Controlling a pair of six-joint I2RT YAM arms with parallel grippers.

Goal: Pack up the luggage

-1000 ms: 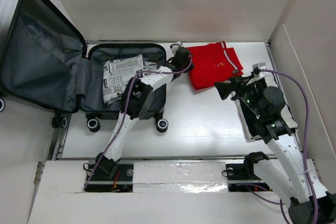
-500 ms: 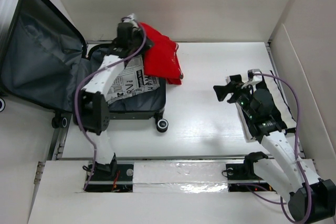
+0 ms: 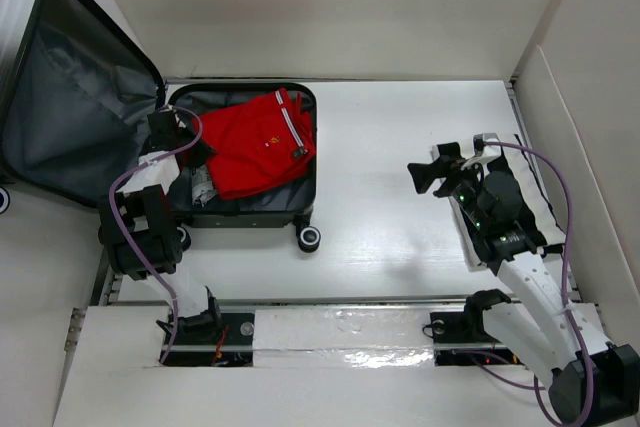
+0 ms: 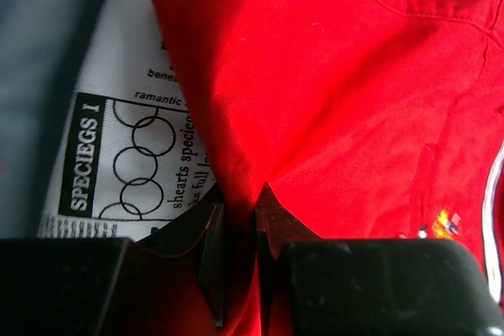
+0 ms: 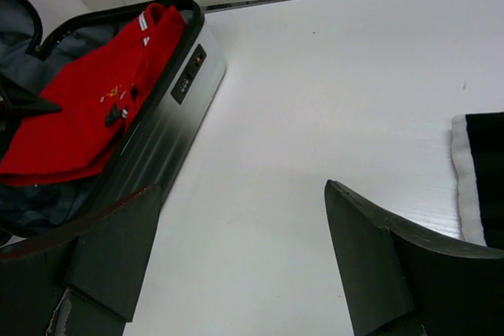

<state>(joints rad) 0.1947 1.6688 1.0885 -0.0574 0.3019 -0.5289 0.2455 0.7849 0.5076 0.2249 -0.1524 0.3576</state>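
Left end effector (image 4: pixel 239 202), seemingly on red garment (image 4: pixel 339 100)

left tool (image 4: pixel 239 212) pinching red garment (image 4: pixel 339 92) edge | printed white cloth (image 4: pixel 98 155) beneath

Lab booth; white panels (image 3: pixel 330 7) (boxed-in table (image 3: pixel 380 227)).
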